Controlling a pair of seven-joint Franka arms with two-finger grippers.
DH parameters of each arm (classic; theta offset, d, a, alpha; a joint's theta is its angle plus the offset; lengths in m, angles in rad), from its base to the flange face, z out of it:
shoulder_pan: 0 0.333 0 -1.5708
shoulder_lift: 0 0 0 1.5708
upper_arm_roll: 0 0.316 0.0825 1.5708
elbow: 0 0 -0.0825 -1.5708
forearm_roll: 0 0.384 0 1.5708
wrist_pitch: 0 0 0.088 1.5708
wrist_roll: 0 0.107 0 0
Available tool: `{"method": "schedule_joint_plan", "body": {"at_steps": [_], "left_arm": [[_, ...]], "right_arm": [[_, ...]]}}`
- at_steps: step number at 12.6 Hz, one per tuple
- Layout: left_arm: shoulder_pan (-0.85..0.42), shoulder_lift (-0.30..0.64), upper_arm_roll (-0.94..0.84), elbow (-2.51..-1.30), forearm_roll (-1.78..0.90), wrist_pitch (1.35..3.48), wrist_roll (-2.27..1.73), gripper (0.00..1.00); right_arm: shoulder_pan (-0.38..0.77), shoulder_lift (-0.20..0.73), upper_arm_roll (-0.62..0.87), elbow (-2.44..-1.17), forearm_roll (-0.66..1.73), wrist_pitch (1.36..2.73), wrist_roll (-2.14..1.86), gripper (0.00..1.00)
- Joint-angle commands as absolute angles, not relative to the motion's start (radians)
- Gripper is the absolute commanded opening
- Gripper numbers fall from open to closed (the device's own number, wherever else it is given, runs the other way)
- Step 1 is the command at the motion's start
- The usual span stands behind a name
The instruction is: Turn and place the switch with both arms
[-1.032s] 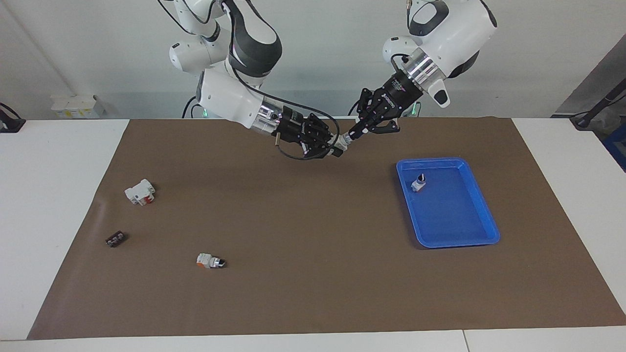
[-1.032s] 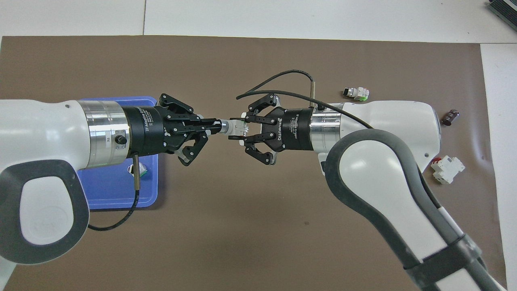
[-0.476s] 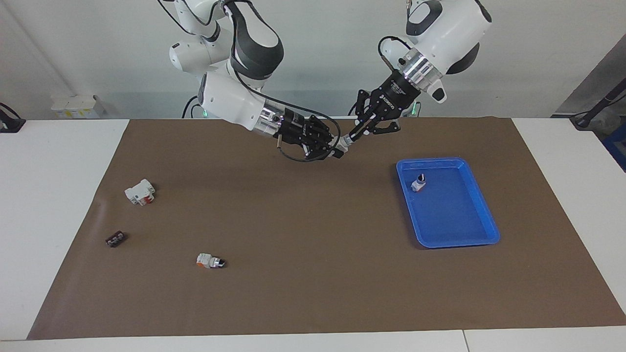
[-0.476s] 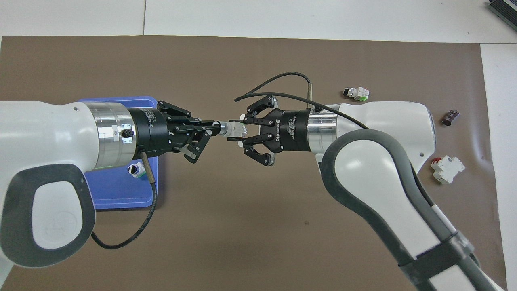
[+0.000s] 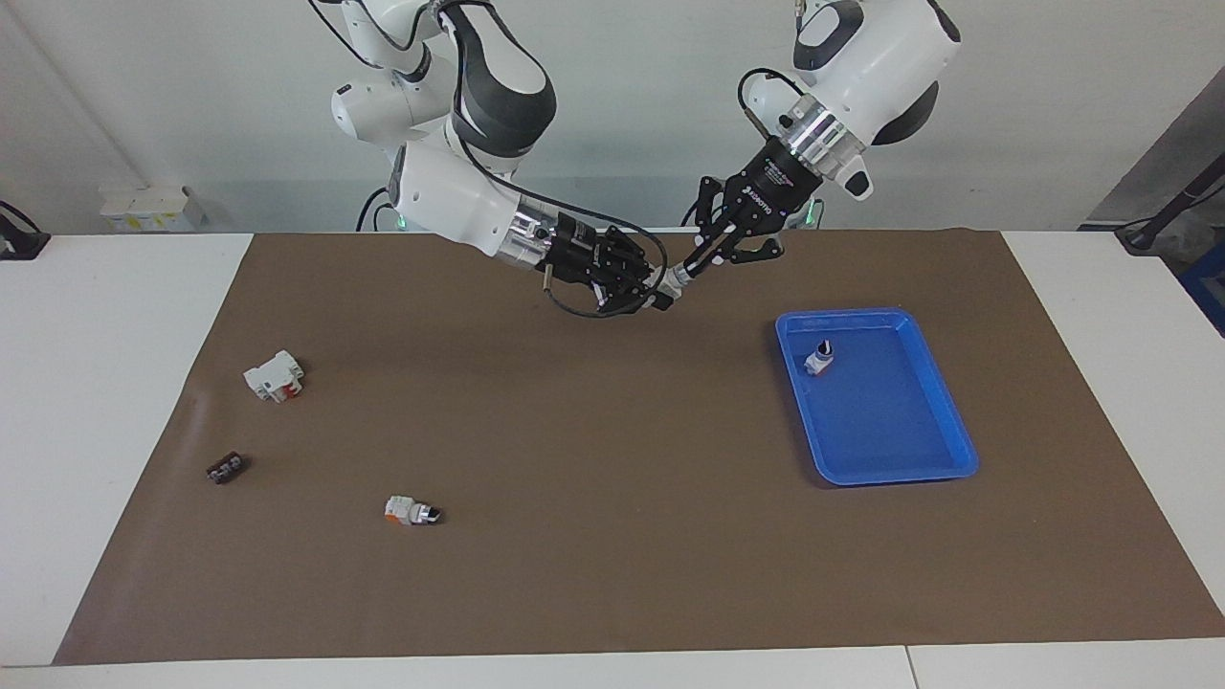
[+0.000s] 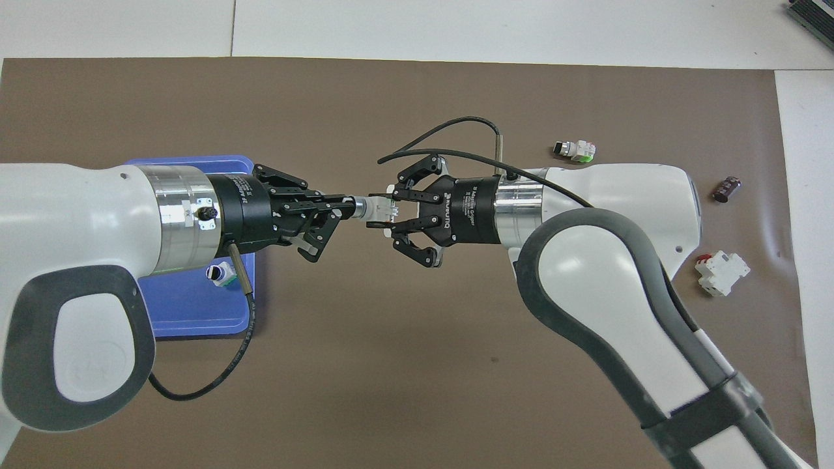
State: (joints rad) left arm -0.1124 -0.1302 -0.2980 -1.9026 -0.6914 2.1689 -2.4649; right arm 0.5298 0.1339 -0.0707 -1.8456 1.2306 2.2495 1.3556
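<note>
Where the two arms meet above the mat in the facing view, left gripper [image 5: 681,272] and right gripper [image 5: 658,298] are both clamped on the switch [image 5: 670,284], one at each end. Overhead: left gripper [image 6: 346,205] pinches its knob end, right gripper [image 6: 381,209] its white body, fingertips closed tight.

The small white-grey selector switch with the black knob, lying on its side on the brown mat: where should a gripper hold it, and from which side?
Probably grip the switch by its blocky white-grey body, from straight above, fingers across its length. It lies flat on the mat, and the body gives flatter sides than the round knob.
</note>
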Motion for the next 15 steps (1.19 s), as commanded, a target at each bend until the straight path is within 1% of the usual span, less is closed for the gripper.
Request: {"method": "schedule_joint_plan", "body": {"at_steps": [1, 2, 3, 4, 6, 8, 9, 12, 14, 15], "left_arm": [[-0.118, -0.107, -0.311, -1.905, -0.663, 2.247, -2.496, 0.00], [-0.118, -0.107, -0.311, -1.905, -0.663, 2.246, -2.494, 0.00], [-0.117, -0.107, -0.311, -1.905, -0.663, 2.246, -2.494, 0.00], [-0.109, -0.106, -0.311, -1.905, -0.663, 2.247, -2.500, 0.00], [-0.101, -0.106, -0.310, -1.904, -0.663, 2.246, -2.496, 0.00], [-0.097, -0.109, -0.307, -1.916, -0.658, 2.246, -2.490, 0.00], [-0.091, -0.113, -0.307, -1.927, -0.622, 2.246, -2.487, 0.00], [-0.072, -0.141, -0.307, -1.983, -0.582, 2.244, -2.453, 0.00], [-0.063, -0.179, -0.307, -2.060, -0.516, 2.246, -2.419, 0.00], [-0.036, -0.196, -0.305, -2.095, -0.512, 2.246, -2.399, 0.00]], "right_arm": [[0.543, 0.106, -0.049, -1.855, 1.203, 2.221, 1.361, 0.38], [0.546, 0.103, -0.049, -1.855, 1.160, 2.214, 1.359, 0.74], [0.554, 0.089, -0.049, -1.853, 1.099, 2.209, 1.356, 1.00], [0.557, 0.075, -0.049, -1.855, 1.051, 2.195, 1.353, 1.00], [0.543, 0.049, -0.055, -1.856, 1.029, 2.134, 1.345, 1.00], [0.506, 0.025, -0.060, -1.856, 1.006, 2.082, 1.309, 1.00], [0.482, -0.001, -0.061, -1.856, 0.962, 2.035, 1.275, 1.00], [0.393, -0.073, -0.060, -1.849, 0.791, 1.878, 1.177, 1.00], [0.324, -0.109, -0.066, -1.824, 0.657, 1.781, 1.059, 1.00], [0.284, -0.126, -0.066, -1.813, 0.585, 1.755, 0.978, 1.00]]}}
